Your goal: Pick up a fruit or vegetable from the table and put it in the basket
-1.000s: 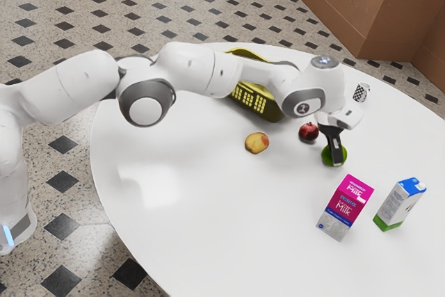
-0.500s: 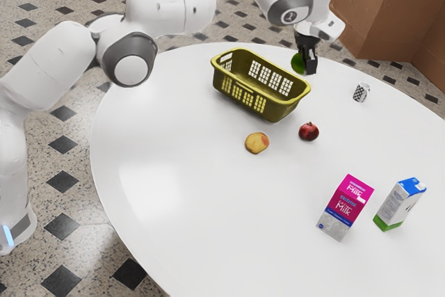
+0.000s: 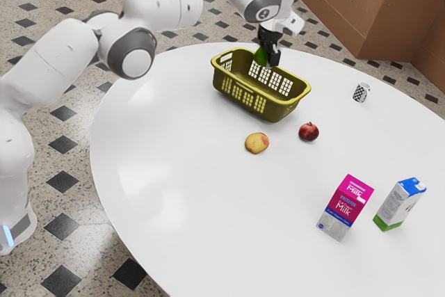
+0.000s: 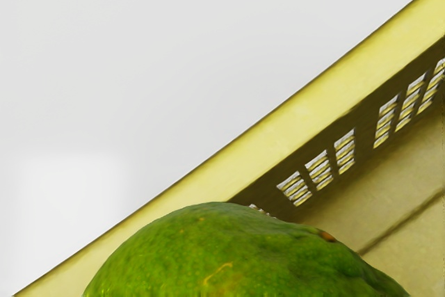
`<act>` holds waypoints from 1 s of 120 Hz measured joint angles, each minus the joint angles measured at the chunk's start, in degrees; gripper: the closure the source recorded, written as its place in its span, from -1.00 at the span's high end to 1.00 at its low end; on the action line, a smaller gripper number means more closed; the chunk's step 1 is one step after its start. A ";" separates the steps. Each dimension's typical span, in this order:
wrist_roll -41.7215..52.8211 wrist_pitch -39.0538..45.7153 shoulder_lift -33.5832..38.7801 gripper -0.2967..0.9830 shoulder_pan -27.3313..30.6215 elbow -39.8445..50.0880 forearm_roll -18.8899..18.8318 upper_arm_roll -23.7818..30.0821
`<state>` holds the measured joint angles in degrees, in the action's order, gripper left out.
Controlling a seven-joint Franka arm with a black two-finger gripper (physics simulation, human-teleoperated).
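over the basket edge (image 4: 278, 135), 1 green fruit (image 3: 261, 57) in the hand (image 3: 268, 53)

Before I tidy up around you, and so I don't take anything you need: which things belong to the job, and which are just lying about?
In the job:
- my gripper
- green fruit, held
- basket

Just lying about:
- red fruit
- yellow-red fruit
- pink milk carton
- blue-topped carton
- checkered item

Green fruit (image 3: 261, 56): rounded; mottled skin with a small brown spot.
Fruit state: gripped in the hand (image 3: 268, 59), raised above the basket near a long rim.
Basket (image 3: 240, 95): olive-yellow, oblong, open-topped; grid-perforated walls.
Basket pose: upright on the table (image 3: 174, 172).
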<state>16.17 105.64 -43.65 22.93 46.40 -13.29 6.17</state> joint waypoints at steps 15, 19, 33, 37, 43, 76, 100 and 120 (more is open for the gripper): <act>0.37 2.31 -0.93 0.00 0.09 0.02 1.02 0.08; 0.45 2.84 -1.13 0.00 0.11 0.02 1.18 0.17; 0.67 3.98 -1.42 0.00 -0.02 0.08 1.46 0.44; 0.73 3.60 -1.34 0.00 -0.13 0.06 1.48 0.41; 0.80 2.54 -1.27 0.00 -0.31 0.04 1.44 0.28; 1.19 -4.53 -1.08 0.00 -0.83 -0.14 0.93 0.02; 1.42 -7.14 -1.65 0.00 -0.69 0.01 0.85 0.11; 1.56 -7.89 -2.64 0.00 -0.69 0.15 0.89 0.12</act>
<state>17.73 97.75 -46.29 22.24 46.55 -12.40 6.29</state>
